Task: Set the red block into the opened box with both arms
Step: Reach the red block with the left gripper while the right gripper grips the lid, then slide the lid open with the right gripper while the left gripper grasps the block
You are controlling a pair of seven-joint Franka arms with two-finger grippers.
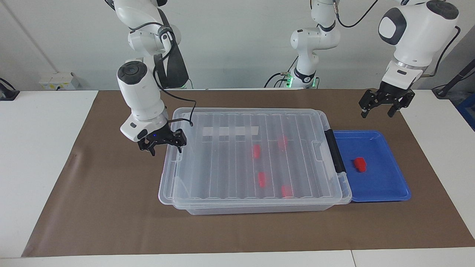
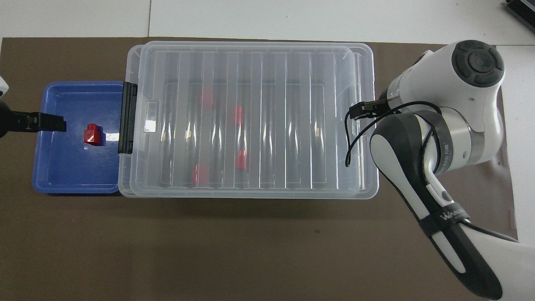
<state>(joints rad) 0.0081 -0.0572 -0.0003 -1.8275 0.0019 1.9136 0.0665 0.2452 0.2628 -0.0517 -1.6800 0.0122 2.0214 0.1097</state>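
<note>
We judge that we are at the very first step: the box (image 1: pixel 256 155) lies shut under its ribbed lid (image 1: pixel 237 122), so it has to be opened before anything goes in. Our right gripper (image 1: pixel 162 145) hangs over the short edge of the box at the right arm's end of the table, jaws spread and holding nothing; whether a fingertip already touches the lid's rim we cannot tell. Our left gripper (image 1: pixel 386 105) hovers above the outer edge of the blue tray (image 1: pixel 393 185), also spread and empty. The red block (image 1: pixel 359 164) we mean to move sits in that tray, which lies against the box's latch (image 1: pixel 335 152) end. Next, we think, the right gripper needs to get under or onto the lid's edge tab and lift, while the left comes down over the block; the latch may need freeing first, and we cannot make out whether it is fastened. Four more red blocks (image 1: pixel 262 179) show only as blurred shapes through the lid, and in the overhead view the right arm's fingers show at the box's short edge
</note>
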